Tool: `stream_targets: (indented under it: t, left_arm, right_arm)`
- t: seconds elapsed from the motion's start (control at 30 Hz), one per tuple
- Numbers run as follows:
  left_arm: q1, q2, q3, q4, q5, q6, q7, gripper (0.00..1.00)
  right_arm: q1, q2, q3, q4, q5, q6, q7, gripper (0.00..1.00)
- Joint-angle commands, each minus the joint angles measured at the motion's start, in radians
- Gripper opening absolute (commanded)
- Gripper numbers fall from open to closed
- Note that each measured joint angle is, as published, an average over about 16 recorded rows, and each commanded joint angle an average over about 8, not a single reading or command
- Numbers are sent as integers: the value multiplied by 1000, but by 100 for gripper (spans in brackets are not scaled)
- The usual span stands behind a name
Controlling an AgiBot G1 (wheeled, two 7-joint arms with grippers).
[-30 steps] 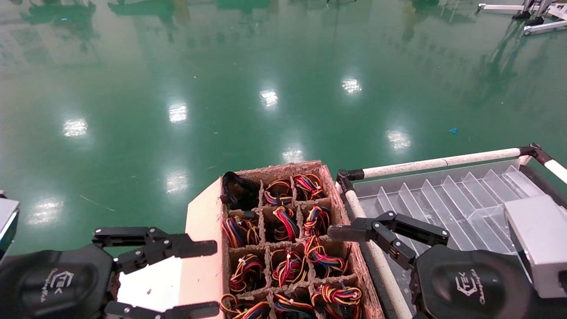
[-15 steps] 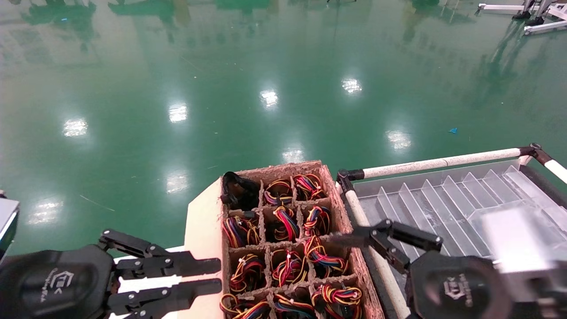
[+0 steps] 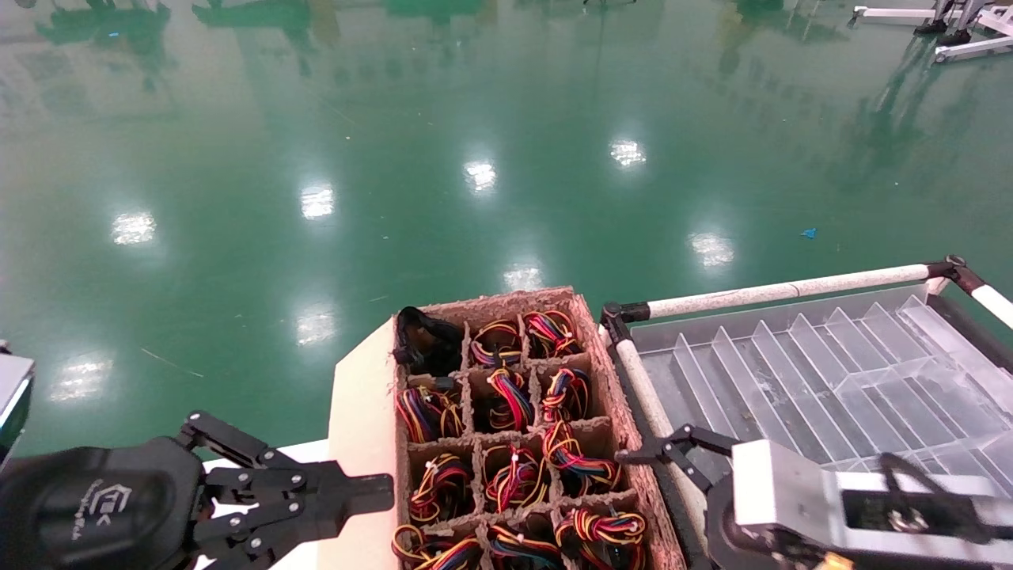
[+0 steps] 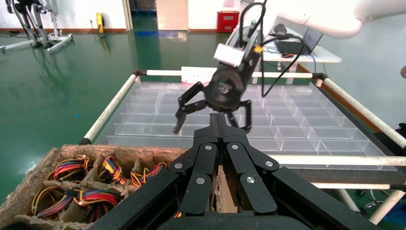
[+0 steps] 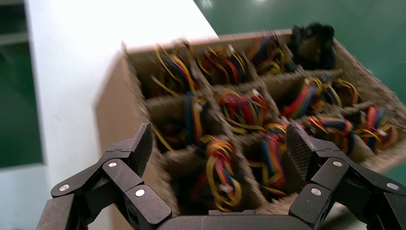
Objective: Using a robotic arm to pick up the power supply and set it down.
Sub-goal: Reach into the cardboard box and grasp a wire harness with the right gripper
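Observation:
Power supplies stand in the cells of the brown cardboard grid tray; they show as coils of red, yellow, blue and black wire. My right gripper is open, hanging just above the coils at the tray's near right side, touching nothing. In the head view only one of its fingers shows past the grey wrist. My left gripper is shut and empty, level with the tray's left wall and pointing at it. From the left wrist I see the left gripper with the right gripper beyond.
A clear plastic divider tray framed by white tubes lies right of the cardboard tray. A pale board sits along the tray's left side. A black bundle fills the far left cell. Green floor lies beyond.
My left gripper has gone from open to shut. My right arm has dropped lower and nearer, its wrist turned, with the fingers now over the tray's near right cells.

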Motion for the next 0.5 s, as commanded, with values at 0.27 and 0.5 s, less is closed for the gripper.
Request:
stream_targets:
  t: [0.27,0.5]
  left_arm:
    - [0,0,0,0,0,0,0,45]
    - [0,0,0,0,0,0,0,78]
  right_arm:
    - [58,-42,-53,6,-142,18,-10,0]
    - [73,-49,-74,7,-183,8,3,0]
